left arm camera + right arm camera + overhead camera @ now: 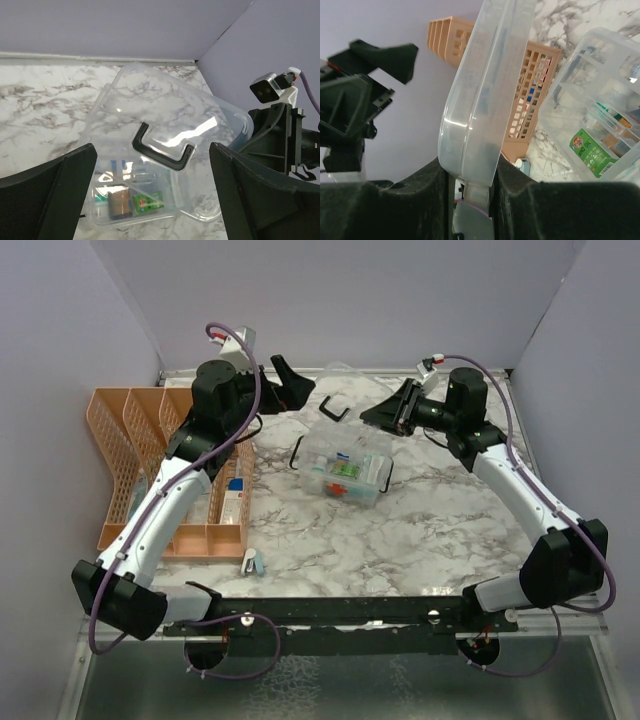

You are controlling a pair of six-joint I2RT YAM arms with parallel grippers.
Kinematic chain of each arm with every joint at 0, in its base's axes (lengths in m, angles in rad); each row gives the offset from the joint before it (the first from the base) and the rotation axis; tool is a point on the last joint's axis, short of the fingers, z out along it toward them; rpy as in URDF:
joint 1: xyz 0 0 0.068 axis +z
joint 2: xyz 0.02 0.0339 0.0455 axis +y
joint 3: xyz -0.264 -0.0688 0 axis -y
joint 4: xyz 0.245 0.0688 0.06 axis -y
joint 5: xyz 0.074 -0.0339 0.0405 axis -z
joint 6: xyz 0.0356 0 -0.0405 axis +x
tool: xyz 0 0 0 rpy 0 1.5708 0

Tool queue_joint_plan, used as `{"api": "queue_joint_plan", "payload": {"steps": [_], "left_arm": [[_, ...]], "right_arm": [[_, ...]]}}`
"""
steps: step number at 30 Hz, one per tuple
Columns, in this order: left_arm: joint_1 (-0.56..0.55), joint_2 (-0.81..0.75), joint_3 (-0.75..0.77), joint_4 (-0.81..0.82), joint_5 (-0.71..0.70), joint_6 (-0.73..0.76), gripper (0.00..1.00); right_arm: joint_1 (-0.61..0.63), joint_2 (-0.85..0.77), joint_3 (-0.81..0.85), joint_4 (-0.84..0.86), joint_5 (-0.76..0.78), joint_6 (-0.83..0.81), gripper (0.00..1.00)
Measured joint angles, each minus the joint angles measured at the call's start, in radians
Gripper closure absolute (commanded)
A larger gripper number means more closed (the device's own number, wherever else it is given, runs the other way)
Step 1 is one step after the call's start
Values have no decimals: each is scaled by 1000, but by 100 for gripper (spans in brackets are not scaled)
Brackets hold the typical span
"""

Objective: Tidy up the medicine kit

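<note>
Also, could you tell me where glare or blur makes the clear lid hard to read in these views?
Left wrist: white glare streaks cross the clear lid just above its black handle. Right wrist: the lid's rim, pinched in the right gripper, sits very close to the lens, with a bright highlight along its edge. Top external: the light is even, but the lid nearly vanishes against the marble table.
</note>
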Motion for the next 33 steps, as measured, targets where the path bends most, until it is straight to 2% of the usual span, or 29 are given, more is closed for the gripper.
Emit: {"api": "queue_joint_plan", "payload": {"steps": [3,7,20,27,33], "left_arm": [[4,28,83,-35,-13,81,1],[14,83,124,-76,-16,115,2],[66,191,83,-158,-11,153,1],[69,284,81,-162,28,167,1],[69,333,63,-166,61,170,7]], "right_arm": [[0,40,43,-36,-77,-51,94],[0,70,74,-97,-148,-106,94],[-4,140,50,-187,-286,-180,94],[-67,166,19,-216,-319,-198,94],[-103,176,-6,-221,-347,-212,93]]}}
